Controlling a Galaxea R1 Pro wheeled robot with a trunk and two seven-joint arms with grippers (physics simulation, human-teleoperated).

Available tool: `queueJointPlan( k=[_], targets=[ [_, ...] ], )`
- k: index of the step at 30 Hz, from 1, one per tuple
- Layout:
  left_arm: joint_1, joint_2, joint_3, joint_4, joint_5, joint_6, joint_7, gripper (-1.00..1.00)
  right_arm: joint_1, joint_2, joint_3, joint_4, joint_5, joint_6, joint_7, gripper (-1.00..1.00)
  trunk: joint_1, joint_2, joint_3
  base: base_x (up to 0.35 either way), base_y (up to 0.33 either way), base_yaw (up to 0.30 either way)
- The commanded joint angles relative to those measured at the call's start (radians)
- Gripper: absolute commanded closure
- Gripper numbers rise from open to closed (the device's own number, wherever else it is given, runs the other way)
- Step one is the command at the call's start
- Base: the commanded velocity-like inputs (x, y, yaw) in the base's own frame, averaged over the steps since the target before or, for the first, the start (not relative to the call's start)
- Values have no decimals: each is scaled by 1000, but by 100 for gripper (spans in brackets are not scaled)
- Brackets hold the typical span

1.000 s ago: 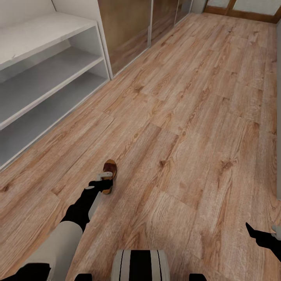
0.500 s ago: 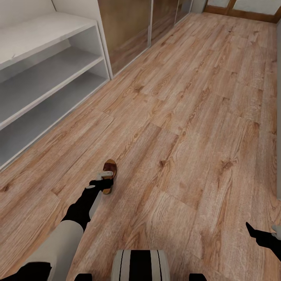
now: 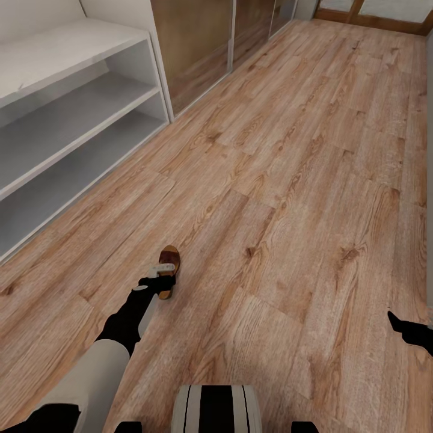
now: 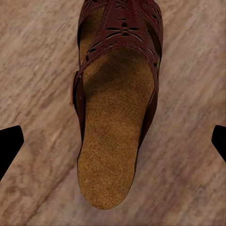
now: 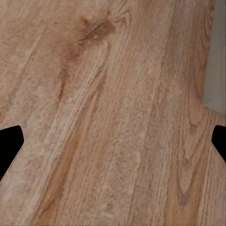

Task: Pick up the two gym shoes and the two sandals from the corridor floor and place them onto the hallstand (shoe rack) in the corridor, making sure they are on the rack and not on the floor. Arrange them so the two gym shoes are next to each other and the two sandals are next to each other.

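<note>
One dark brown sandal (image 3: 171,260) with a tan footbed lies on the wood-plank corridor floor (image 3: 288,180). My left gripper (image 3: 159,282) hangs just over its heel end. In the left wrist view the sandal (image 4: 117,117) lies lengthwise between my left gripper's (image 4: 113,141) black fingertips (image 4: 9,143), which stand wide apart and clear of it, so the gripper is open. My right gripper (image 3: 406,329) is low at the right edge of the head view. It is open (image 5: 113,143) over bare planks. The grey-white hallstand (image 3: 66,48) stands at the far left. The gym shoes are out of view.
Brown sliding doors (image 3: 192,48) line the wall beyond the hallstand. Open floor stretches ahead and to the right. A grey wall strip (image 3: 429,150) runs along the right edge, and a grey patch (image 5: 216,56) shows near my right gripper. My base (image 3: 216,409) sits at the bottom.
My right arm has shifted further toward the right edge of the head view and a little up. The left arm and the sandal have stayed put.
</note>
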Motion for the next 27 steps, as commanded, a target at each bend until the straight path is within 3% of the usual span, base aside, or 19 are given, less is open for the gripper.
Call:
queueJointPlan(
  k=[1, 13, 27],
  targets=[
    [0, 0, 0, 0, 0, 0, 0, -100, -13, -6, 3, -3, 5, 20, 1, -100, 0, 0, 0, 0, 0, 0],
    [0, -1, -1, 1, -1, 0, 0, -100, -61, -24, 70, -14, 35, 88, -3, -100, 0, 0, -10, 0, 0, 0],
    [0, 0, -1, 2, -2, 0, 1, -100, -67, -29, 83, -21, 38, 96, -1, -100, 0, 0, -31, 0, 0, 0]
  ],
)
